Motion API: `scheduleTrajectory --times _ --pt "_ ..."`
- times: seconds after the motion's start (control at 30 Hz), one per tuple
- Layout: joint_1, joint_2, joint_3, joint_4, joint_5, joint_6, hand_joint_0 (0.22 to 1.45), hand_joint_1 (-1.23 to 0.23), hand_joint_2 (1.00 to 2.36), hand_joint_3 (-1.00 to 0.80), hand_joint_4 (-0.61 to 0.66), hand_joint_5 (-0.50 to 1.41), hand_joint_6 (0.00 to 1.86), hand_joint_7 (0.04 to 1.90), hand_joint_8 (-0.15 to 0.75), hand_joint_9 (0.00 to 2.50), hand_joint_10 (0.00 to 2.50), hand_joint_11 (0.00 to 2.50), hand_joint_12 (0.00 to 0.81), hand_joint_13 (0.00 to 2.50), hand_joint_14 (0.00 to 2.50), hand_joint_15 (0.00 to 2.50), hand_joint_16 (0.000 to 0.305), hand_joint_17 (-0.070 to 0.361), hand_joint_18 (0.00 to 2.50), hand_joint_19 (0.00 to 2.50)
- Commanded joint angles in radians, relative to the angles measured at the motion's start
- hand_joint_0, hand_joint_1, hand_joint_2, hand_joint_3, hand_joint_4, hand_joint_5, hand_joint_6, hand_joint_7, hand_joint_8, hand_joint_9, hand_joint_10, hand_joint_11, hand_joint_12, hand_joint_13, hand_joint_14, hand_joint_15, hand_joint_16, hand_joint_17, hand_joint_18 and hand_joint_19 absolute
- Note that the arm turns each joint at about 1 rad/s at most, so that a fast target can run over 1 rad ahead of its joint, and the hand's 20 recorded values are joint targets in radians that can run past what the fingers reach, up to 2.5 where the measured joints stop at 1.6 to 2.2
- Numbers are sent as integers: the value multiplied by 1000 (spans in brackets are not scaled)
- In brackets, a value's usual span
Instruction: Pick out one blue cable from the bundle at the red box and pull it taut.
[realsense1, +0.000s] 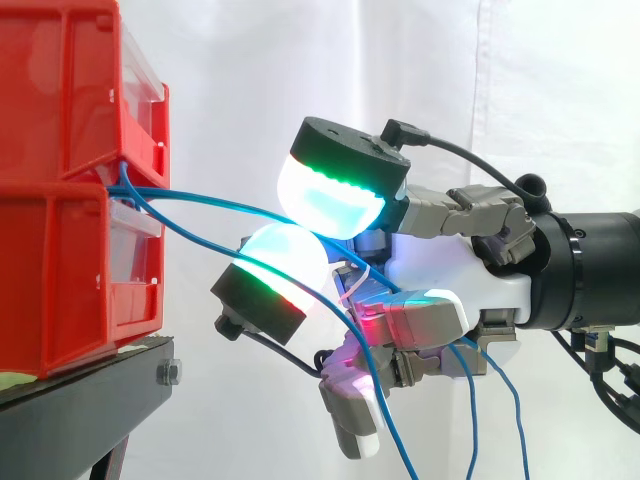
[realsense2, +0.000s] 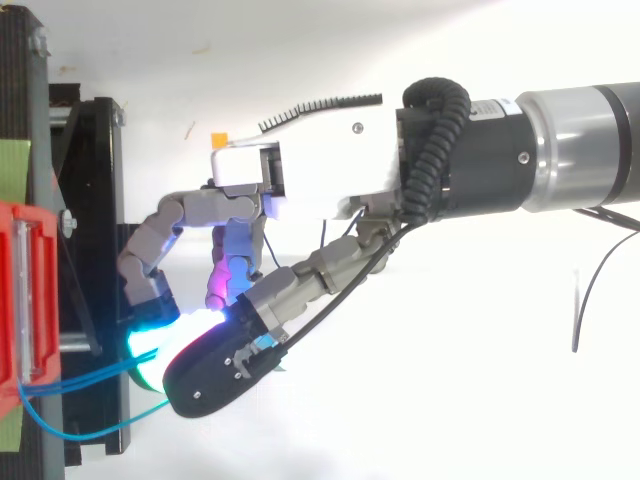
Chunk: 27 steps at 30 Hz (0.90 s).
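- Blue cable (realsense1: 220, 203) looks pinched between your robot hand's (realsense1: 450, 265) curled pads (realsense1: 330, 200), second strand (realsense1: 190, 234) runs underneath.
- Pull straight away from the red box (realsense1: 60, 200), keep that pinch firm.

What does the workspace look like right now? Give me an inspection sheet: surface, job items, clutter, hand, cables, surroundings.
Surface: black stand carrying stacked red bins.
Job's things: blue cables come out between the bins.
Clutter: nothing seen.
Hand: hand beside the bins, glowing pads closed together on the blue cables.
Cables: gently curved from the bins to the hand; loose lengths hang below it.
Surroundings: white curtain behind.
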Motion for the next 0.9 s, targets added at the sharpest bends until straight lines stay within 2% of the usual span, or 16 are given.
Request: scheduleTrajectory --times 0.0,0.17,0.37,0.4,0.53,0.63,0.73,0.87 --pt "0 0 0 0 0 0 606 -755 1016 -123 41 -115 877 963 330 1412 25 848 443 1095 24 653 64 144 867 743" --pt "0 0 0 0 7 0 628 -819 1018 -100 33 -123 893 1003 323 1393 27 866 437 1082 24 661 62 140 846 742" --pt "0 -1 0 0 7 0 682 -864 1015 -295 23 -133 911 935 292 1356 28 887 404 1046 27 671 56 126 786 733" --pt "0 0 0 0 7 0 676 -831 1000 -491 45 -130 907 936 293 1360 28 884 404 1048 26 664 56 125 784 735" --pt "0 0 0 0 5 0 573 -658 1000 -500 37 -117 893 922 294 1412 27 858 406 1076 24 667 56 125 806 758" --pt "0 0 0 0 5 0 542 -564 1000 -500 37 -111 887 923 303 1441 27 858 417 1096 25 666 57 128 828 757" --pt "0 0 0 0 5 0 541 -452 1000 -500 34 -105 876 921 301 1465 27 848 417 1105 24 649 57 129 846 764" --pt "0 0 0 0 5 -2 576 -416 1000 -500 37 -103 870 924 299 1480 28 864 415 1117 24 664 55 125 841 775"
